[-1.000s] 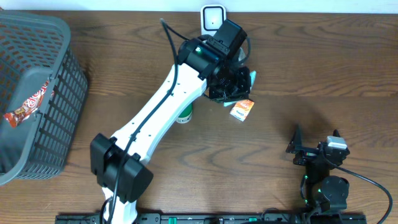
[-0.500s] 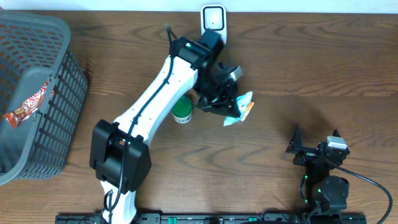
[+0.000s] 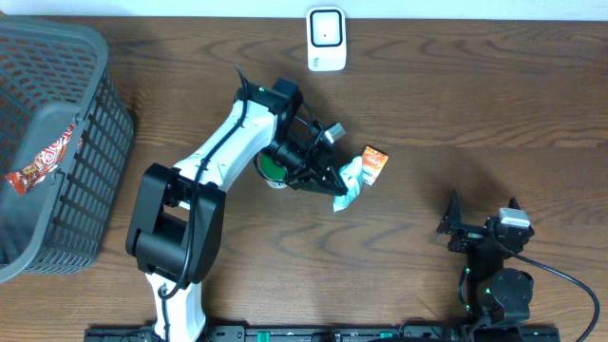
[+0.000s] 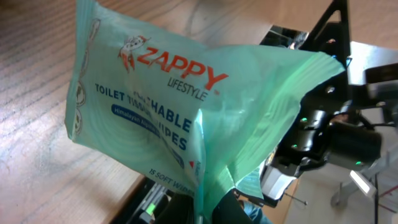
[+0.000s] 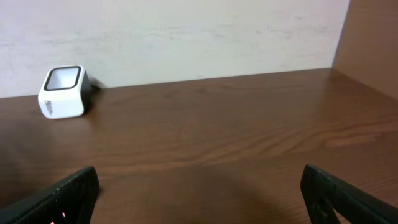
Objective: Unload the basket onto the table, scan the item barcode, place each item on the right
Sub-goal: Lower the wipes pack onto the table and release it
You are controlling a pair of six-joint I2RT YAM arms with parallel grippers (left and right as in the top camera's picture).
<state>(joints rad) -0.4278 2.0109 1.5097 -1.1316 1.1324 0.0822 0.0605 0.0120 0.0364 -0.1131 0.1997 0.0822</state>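
A dark brown counter (image 3: 475,114) with long wood grain fills the overhead view. Along the counter's far edge runs an off-white wall (image 5: 186,31) of plain plaster with faint smudges and streaks, and it meets the wood in a straight line. At the counter's far right corner a flat brown panel (image 5: 373,37) stands upright against that wall. The light is soft and even, with only weak shadows on the wood. In the left wrist view the counter looks paler under a sheen, and what lies past its edge is pale and blurred.
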